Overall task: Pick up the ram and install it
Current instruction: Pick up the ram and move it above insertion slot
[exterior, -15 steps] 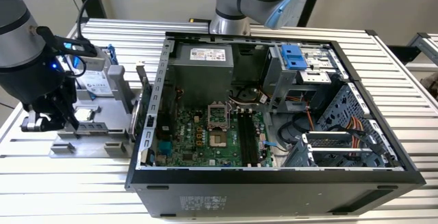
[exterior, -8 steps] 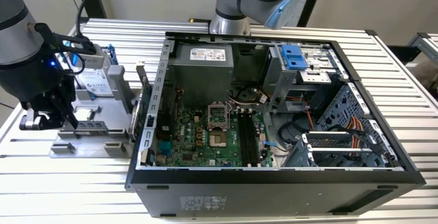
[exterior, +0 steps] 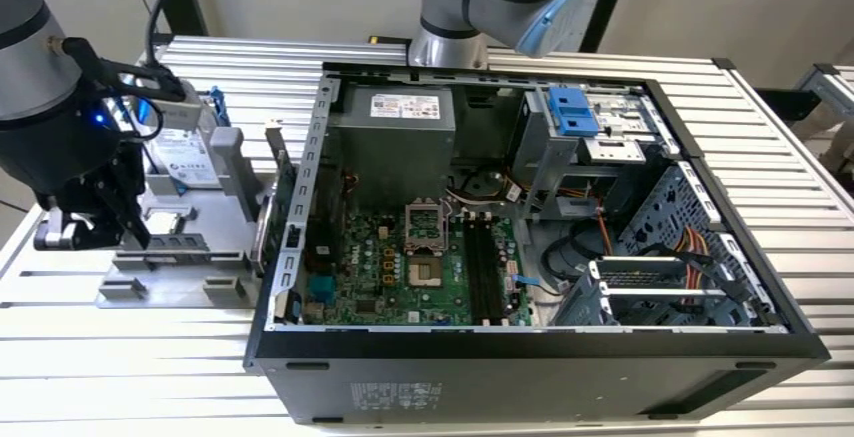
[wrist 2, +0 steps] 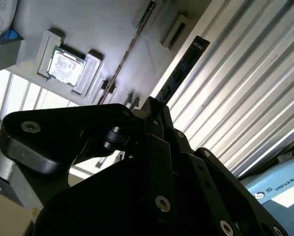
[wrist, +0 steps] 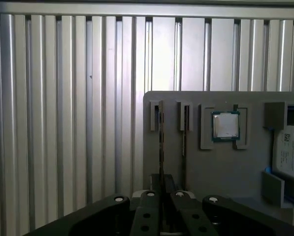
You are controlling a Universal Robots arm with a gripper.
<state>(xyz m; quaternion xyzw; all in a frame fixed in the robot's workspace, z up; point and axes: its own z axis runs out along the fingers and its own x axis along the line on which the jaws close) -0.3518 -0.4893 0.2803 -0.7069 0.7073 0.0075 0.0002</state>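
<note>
At the exterior view's left, over the grey tray (exterior: 160, 282), the long dark ram (wrist 2: 182, 66) is being clamped on edge by the black gripper (wrist: 161, 183), likely for steadiness.

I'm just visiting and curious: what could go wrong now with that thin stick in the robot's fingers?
The ram is gripped along its thin edge between the fingers, so it might tilt or slip. A second thin stick stands close beside it in the gray holder and could get bumped.
</note>
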